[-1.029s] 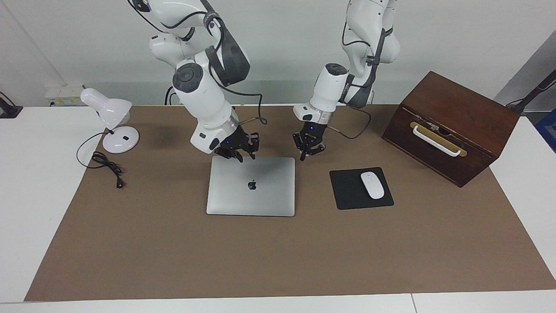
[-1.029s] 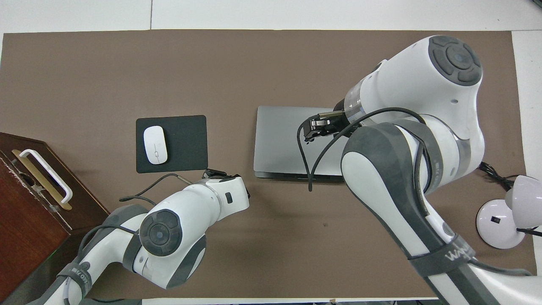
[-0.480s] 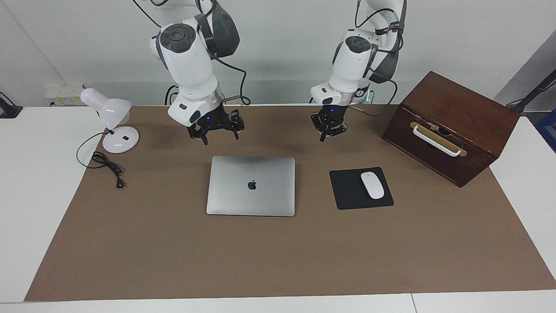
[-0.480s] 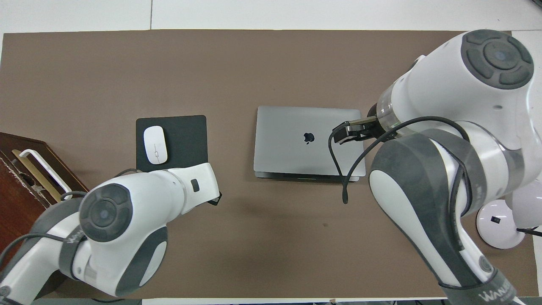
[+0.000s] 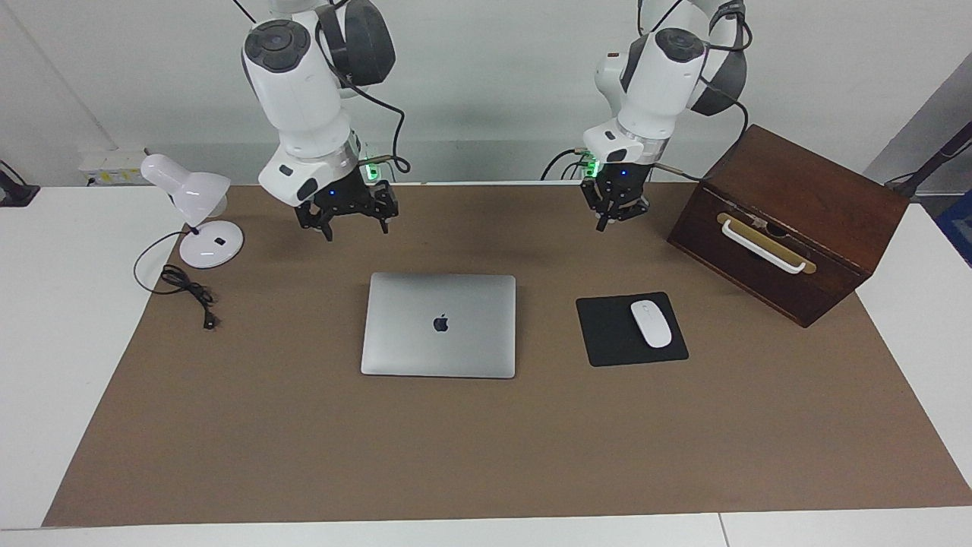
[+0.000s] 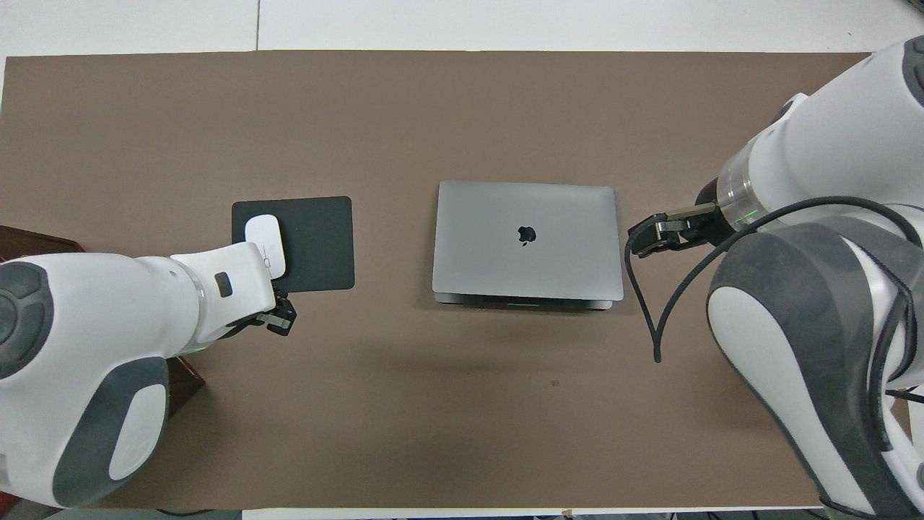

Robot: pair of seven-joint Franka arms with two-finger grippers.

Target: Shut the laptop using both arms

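Overhead, laptop (image 5: 439,325) lid flat; right tool (image 5: 347,225) spread apart, left tool (image 5: 613,214) state unclear, both empty

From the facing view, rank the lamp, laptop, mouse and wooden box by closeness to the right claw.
Right claw hangs over the mat beside the laptop.
1. Laptop, mid-table, closed.
2. Lamp, toward the right arm's end.
3. Mouse, on the black pad.
4. Wooden box, at the left arm's end.

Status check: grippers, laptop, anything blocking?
Right gripper open, left gripper empty, both raised over the mat, either side of the laptop. Laptop shut flat. Nothing on it.
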